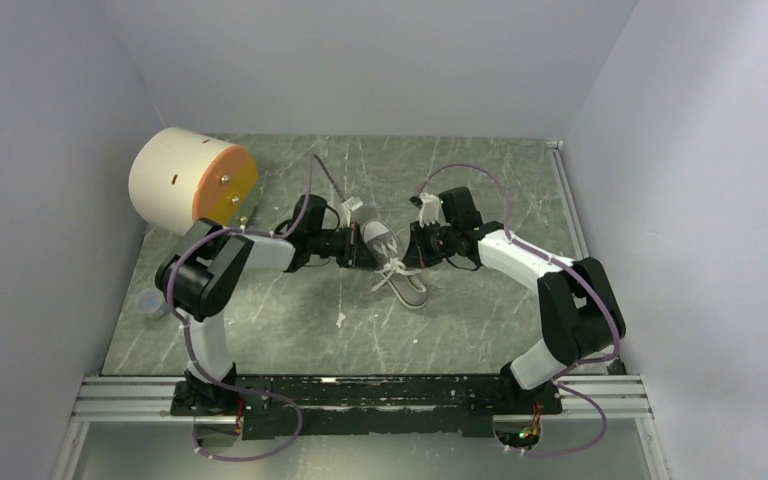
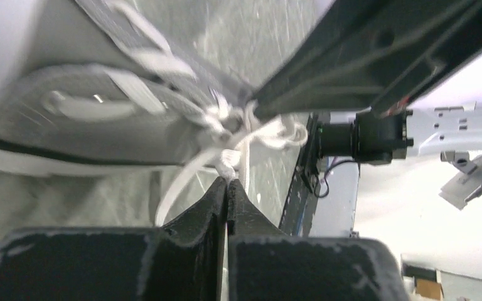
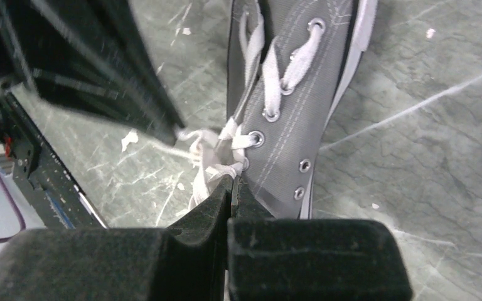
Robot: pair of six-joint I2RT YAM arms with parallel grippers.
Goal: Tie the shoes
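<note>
A small grey sneaker [image 1: 396, 262] with a white toe cap lies in the middle of the table between both arms; it also shows in the right wrist view [image 3: 295, 106] and blurred in the left wrist view [image 2: 81, 119]. Its white laces [image 1: 396, 270] are crossed over the tongue. My left gripper [image 1: 368, 252] comes from the left, shut on a white lace [image 2: 229, 157] at its tips. My right gripper [image 1: 415, 250] comes from the right, shut on a white lace [image 3: 216, 169] beside the eyelets.
A large cream cylinder with an orange face [image 1: 190, 182] stands at the back left. A small clear item [image 1: 150, 305] lies near the left wall. Walls close the table on the left, back and right. A metal rail [image 1: 360, 395] runs along the near edge.
</note>
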